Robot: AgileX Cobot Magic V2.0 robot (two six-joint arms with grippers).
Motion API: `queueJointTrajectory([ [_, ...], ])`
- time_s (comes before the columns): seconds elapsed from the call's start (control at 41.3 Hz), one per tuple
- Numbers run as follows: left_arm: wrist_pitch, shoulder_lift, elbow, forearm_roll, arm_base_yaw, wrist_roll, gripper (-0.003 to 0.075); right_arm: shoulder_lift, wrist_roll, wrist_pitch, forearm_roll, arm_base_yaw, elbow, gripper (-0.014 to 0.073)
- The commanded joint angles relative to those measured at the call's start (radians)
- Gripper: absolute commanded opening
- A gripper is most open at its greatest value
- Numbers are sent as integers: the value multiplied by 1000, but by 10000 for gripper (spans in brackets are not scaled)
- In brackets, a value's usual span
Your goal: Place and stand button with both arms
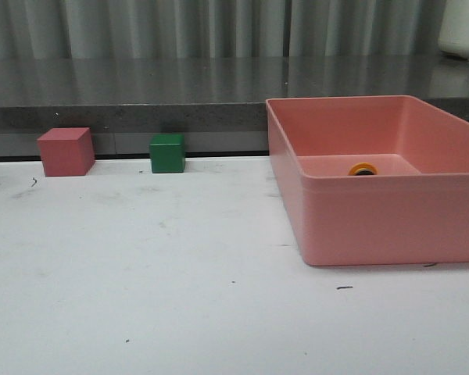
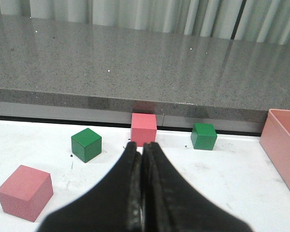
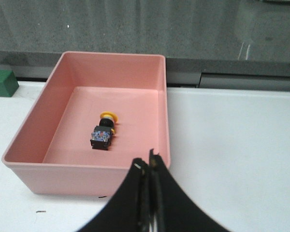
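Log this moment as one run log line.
button: lying in pink bin | left end effector: shut, empty | right end effector: shut, empty

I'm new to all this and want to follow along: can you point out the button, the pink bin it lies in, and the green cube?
button (image 3: 103,131): right wrist view, black collar.
pink bin (image 1: 391,223): front view, near outer wall.
green cube (image 1: 167,153): front view, front face.

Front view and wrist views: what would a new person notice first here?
The big pink bin on the table's right side draws the eye first. The small yellow-capped button lies on its side inside it. Pink and green cubes stand along the table's far edge, and both grippers, left and right, are shut.
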Motion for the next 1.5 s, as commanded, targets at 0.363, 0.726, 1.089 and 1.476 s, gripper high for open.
queueJointTrajectory([
  [0.363,-74,41,-34,3,-5,-4,-20,52,-6,-75,-10,-5,-35,-68],
  [0.726,-84,41,-34,26,-5,59,312,52,-6,-75,-61,-5,-35,229],
  [1.089,-88,41,-34,25,-5,63,473,52,-6,-75,-54,-5,-35,561],
  [1.476,-88,41,-34,25,-5,63,473,60,-6,-105,-53,-5,-35,561],
])
